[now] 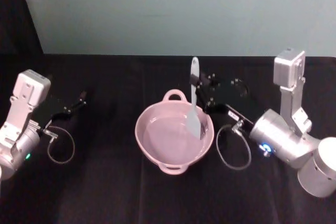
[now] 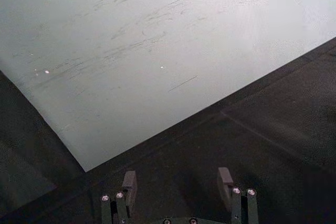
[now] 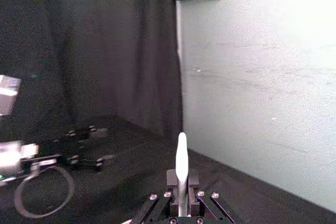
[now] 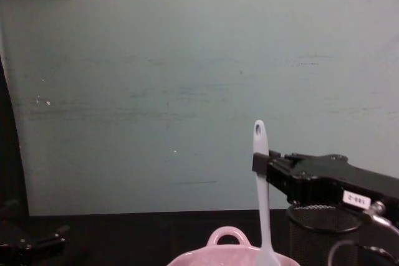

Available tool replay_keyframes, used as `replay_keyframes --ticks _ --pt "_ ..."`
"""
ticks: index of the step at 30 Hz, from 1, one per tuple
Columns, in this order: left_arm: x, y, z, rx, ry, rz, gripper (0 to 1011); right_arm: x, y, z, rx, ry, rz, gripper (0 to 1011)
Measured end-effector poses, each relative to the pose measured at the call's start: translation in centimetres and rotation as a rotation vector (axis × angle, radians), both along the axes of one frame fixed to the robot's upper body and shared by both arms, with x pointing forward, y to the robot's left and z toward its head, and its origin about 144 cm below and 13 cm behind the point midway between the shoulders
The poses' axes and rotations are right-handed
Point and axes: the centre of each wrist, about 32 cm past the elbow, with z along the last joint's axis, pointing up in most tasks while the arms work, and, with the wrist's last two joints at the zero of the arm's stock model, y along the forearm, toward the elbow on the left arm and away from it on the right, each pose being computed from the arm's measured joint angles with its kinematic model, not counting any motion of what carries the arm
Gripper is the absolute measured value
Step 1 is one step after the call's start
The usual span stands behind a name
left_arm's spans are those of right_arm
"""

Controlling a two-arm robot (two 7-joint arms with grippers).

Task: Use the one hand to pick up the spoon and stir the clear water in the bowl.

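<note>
right hand (image 4: 260, 164) is gripping spoon (image 1: 193, 104) upright, tip dipping in bowl (image 1: 138, 132); pickup done, stirring to come; left gripper (image 2: 178, 182) idling open, far left.

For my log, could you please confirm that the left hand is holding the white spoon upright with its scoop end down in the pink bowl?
Not quite: the right hand is holding the white spoon upright with its scoop end down in the pink bowl, as the head view shows. The left hand is parked, open.
</note>
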Motion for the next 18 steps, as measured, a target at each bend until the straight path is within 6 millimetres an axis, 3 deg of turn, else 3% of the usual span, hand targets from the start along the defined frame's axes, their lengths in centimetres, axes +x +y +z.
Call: replay_keyframes --ticks 9,18 --pt "0.0 0.0 0.0 0.000 0.000 0.000 1011 -2.1 0.8 -0.5 0.033 0.057 0.095 109" --pt "0.0 0.0 0.0 0.000 0.000 0.000 1011 -1.6 3.1 -0.8 0.064 0.076 0.148 109"
